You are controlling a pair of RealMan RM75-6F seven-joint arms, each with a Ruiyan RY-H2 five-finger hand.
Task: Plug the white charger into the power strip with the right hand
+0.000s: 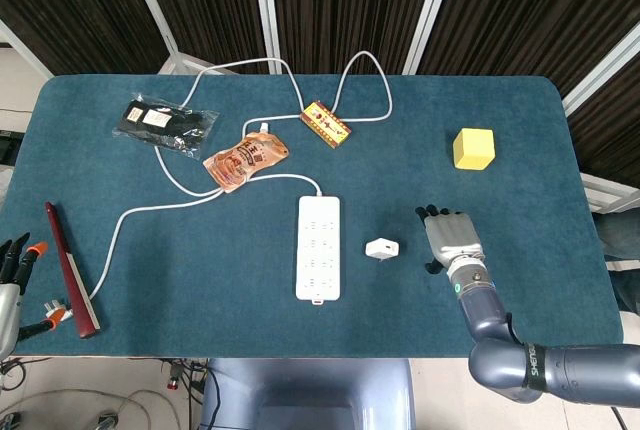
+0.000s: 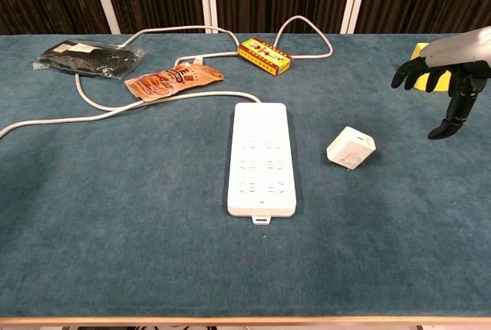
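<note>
The white charger (image 1: pixel 381 248) (image 2: pixel 350 147) lies loose on the blue table, turned at an angle, a short way right of the white power strip (image 1: pixel 319 247) (image 2: pixel 260 157). The strip lies flat with its sockets facing up and nothing plugged in. My right hand (image 1: pixel 450 240) (image 2: pixel 445 77) hovers right of the charger, raised off the cloth with its fingers apart, holding nothing and clear of the charger. My left hand (image 1: pixel 12 272) shows only at the far left edge of the head view, fingers spread and empty.
The strip's white cable (image 1: pixel 200 200) loops across the back left. An orange pouch (image 1: pixel 246 161), a black packet (image 1: pixel 165 122) and a small patterned box (image 1: pixel 326 124) lie behind the strip. A yellow cube (image 1: pixel 474 148) sits at the back right. A dark red stick (image 1: pixel 70 268) lies near the left hand.
</note>
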